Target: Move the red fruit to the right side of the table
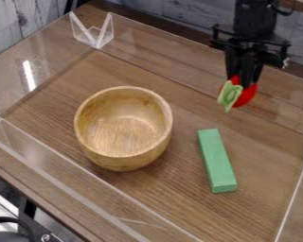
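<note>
Landmark: green block (216, 160). Red fruit (240, 94) beyond block, toward far edge of tabletop (173, 180); bare surface between block and near edge. Pincer (244, 81) narrow, closed on red fruit. Wooden bowl (124, 127) beside block.

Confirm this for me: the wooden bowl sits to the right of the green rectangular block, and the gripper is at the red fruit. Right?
Not quite: in the camera view, the wooden bowl sits to the left of the green rectangular block. The gripper is at the red fruit, as you say.
</note>
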`<state>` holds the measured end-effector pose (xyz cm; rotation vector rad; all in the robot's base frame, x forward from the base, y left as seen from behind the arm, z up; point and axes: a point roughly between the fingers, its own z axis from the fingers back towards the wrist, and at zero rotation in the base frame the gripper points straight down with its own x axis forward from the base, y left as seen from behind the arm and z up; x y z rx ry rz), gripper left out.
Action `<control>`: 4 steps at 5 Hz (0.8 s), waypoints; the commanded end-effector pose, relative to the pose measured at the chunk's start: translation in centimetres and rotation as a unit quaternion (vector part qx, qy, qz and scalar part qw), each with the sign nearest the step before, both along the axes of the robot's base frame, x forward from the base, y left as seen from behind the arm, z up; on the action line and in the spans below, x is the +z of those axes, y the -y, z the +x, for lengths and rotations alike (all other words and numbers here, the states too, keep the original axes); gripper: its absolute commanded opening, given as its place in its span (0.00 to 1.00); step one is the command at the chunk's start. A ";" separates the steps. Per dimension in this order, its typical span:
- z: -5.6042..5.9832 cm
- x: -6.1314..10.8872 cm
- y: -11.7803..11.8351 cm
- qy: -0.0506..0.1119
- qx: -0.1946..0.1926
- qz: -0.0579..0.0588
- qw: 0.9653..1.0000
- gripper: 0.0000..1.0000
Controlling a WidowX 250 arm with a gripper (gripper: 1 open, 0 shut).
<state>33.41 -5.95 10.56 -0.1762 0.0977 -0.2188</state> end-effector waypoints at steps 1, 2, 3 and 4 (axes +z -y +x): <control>-0.7 2.8 0.2 0.043 0.034 -0.001 0.998 0.00; -1.4 2.8 0.6 0.043 0.066 0.001 0.997 0.00; -2.1 2.9 -0.7 0.043 0.080 0.003 0.996 0.00; -2.4 3.0 -2.1 0.044 0.092 0.006 0.995 0.00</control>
